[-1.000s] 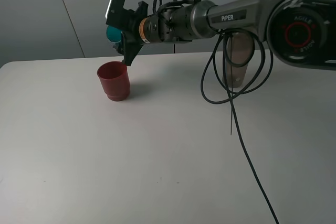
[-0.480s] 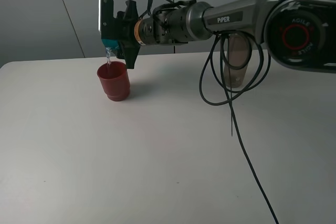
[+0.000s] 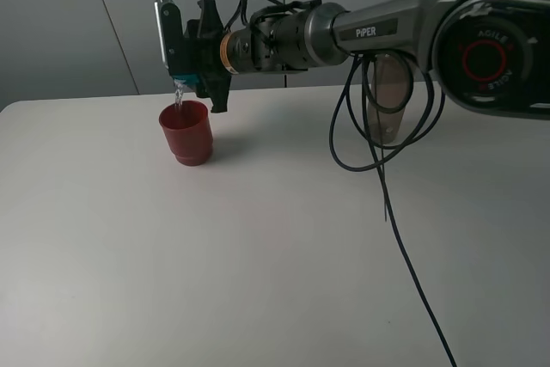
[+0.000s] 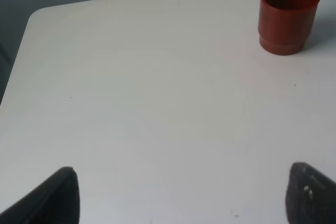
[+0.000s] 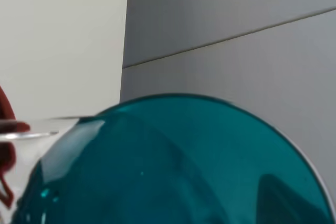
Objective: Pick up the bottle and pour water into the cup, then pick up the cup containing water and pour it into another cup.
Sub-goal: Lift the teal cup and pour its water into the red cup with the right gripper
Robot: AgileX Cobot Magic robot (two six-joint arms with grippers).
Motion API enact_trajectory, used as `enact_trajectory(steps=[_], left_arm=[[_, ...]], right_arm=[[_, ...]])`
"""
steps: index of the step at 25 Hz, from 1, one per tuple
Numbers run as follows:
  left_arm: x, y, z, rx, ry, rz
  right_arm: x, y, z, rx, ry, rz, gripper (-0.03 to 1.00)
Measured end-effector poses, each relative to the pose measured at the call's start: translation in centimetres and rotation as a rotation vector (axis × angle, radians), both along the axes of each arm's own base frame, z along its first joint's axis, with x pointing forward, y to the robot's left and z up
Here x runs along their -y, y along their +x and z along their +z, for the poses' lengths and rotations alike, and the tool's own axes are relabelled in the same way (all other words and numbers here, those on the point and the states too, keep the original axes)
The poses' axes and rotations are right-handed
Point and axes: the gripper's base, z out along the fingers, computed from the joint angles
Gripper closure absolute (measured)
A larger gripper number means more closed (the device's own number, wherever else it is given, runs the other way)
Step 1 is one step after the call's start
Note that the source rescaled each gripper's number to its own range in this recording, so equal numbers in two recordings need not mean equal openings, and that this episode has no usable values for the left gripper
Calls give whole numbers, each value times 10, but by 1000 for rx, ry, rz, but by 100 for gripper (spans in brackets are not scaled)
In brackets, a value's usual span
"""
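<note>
Right gripper (image 3: 203, 59): reaching across to the left side of the table, rolled over sideways, jaws clamped tight on the teal cup (image 3: 182, 83).
Teal cup: up in the air and tipped hard, lip pointing down, just above the red cup (image 3: 186, 131). In the right wrist view its blue-green wall (image 5: 173, 166) fills the lower half of the frame.
Water (image 3: 178, 97): and there it goes, a thin clear stream running off the teal lip straight into the red cup's mouth.
Red cup: upright on the white table (image 3: 258, 264), right under the pour, touched by nothing but the water.
Bottle (image 3: 391, 100): standing upright at the far right of the table, behind the arm and its loops of black cable (image 3: 378, 156), well apart from both cups.
Left gripper (image 4: 189, 195): jaws spread wide, nothing between them, hanging over bare table with the red cup (image 4: 289, 17) well ahead of it.
</note>
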Motion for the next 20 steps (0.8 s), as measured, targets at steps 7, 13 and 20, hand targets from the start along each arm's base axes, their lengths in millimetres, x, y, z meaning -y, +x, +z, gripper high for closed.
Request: enact_trajectory(steps=[7,13,20], left_arm=[[0,0,0,0,0,0],[0,0,0,0,0,0],[0,0,0,0,0,0]], right_arm=[[0,0,0,50,-48,32,88],[0,0,0,89,-84,58,88],[0,0,0,129,-121,85,88]])
